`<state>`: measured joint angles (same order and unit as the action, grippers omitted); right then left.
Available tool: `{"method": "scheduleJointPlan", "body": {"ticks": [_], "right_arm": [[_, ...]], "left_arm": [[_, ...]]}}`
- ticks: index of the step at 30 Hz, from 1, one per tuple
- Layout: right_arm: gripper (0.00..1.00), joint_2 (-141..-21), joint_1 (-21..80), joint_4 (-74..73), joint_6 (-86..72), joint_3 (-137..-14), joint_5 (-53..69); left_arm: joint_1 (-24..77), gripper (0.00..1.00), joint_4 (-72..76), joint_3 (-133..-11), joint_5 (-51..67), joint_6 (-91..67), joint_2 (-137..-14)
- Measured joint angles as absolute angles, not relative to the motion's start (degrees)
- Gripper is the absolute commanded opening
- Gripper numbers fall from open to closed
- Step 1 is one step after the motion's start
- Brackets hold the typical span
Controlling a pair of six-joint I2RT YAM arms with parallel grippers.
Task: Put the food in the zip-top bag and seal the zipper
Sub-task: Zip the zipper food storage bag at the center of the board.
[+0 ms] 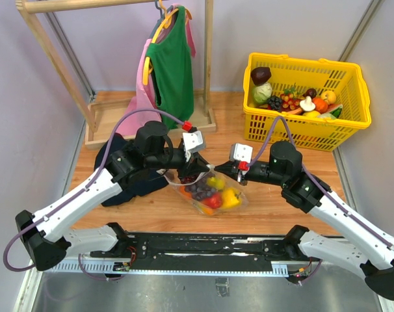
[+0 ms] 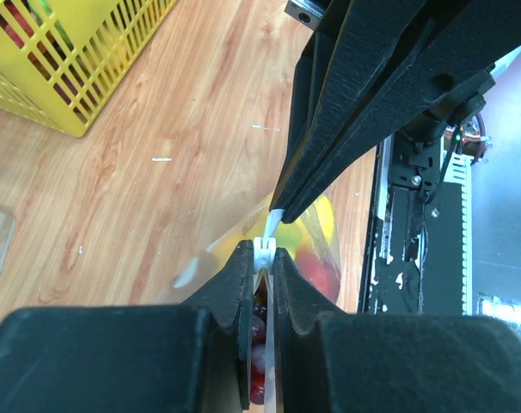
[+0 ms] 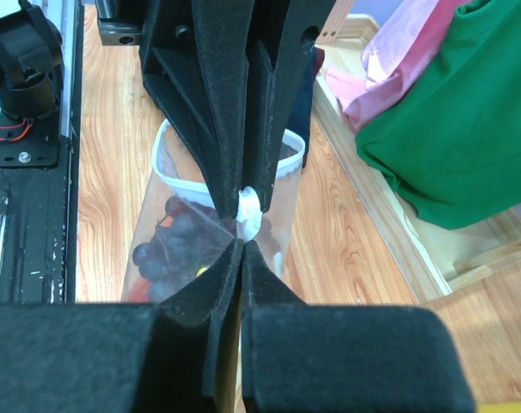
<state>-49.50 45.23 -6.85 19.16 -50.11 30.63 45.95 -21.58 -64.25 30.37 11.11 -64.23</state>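
My left gripper (image 2: 260, 251) is pressed shut on the zipper (image 2: 269, 231), a thin white strip standing up between my pads. My right gripper (image 3: 242, 243) pinches the same strip from the other side (the two sets of tips almost nose to nose). The zip-top bag (image 1: 216, 193) lies on the wooden table (image 1: 281, 208) between my arms, with the food inside: purple grapes (image 1: 198, 190), a yellow piece (image 1: 229, 197) and a red piece (image 1: 212, 201). A yellow basket (image 1: 307, 65) sits far right.
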Motion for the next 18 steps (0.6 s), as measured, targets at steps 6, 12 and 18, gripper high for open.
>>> {"method": "scheduleJointPlan", "body": {"ticks": [6,12,18], "right_arm": [[0.16,-49.6,45.2,-6.0,19.0,-50.1,31.6],[0.24,-49.9,45.2,-5.5,18.2,-50.2,32.3],[0.25,-50.9,45.2,-4.6,18.0,-51.8,33.1]], "left_arm": [[46.0,0.01,-25.3,-67.7,30.9,12.7,-65.1],[46.0,0.00,-26.4,-68.6,31.7,13.7,-66.0],[46.0,0.01,-26.5,-68.6,32.3,14.0,-66.0]]}}
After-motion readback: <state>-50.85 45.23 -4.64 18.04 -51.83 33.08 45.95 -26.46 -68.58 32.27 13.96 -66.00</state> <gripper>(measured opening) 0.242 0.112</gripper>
